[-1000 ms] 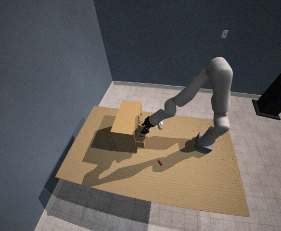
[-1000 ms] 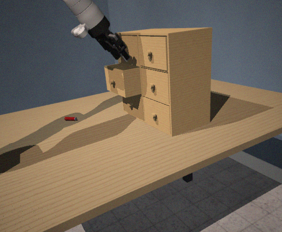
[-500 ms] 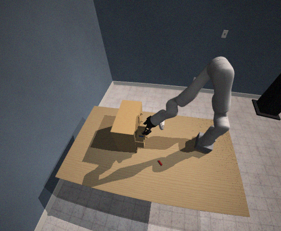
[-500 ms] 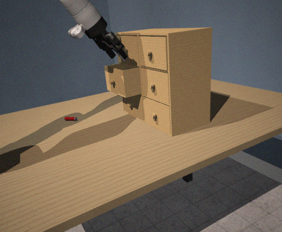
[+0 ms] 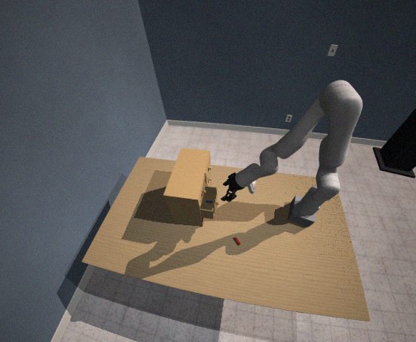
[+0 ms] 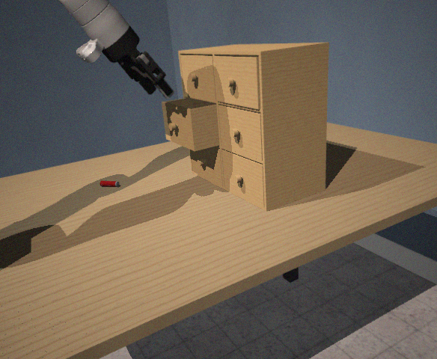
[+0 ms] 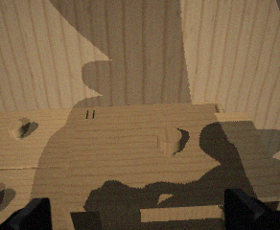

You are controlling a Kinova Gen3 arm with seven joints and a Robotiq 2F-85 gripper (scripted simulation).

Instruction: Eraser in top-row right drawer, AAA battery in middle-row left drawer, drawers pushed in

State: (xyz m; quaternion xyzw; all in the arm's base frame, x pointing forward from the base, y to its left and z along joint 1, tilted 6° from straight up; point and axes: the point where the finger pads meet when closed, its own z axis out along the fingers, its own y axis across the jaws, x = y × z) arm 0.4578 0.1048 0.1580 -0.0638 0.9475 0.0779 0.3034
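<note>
Blue walls stand behind the table. Seen from the top, the gripper hangs at two o'clock from the open drawer, jaws spread fully and empty. The blue battery lies inside, probably the AAA, with the drawer left out for its delivery. At five o'clock, the red cylinder presumably belongs on the table. The eraser is not visible; pushing the drawer in seems next.

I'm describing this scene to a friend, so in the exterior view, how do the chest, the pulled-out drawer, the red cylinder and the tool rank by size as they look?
1. Chest
2. Pulled-out drawer and tool: too close to rank
3. Red cylinder
</note>
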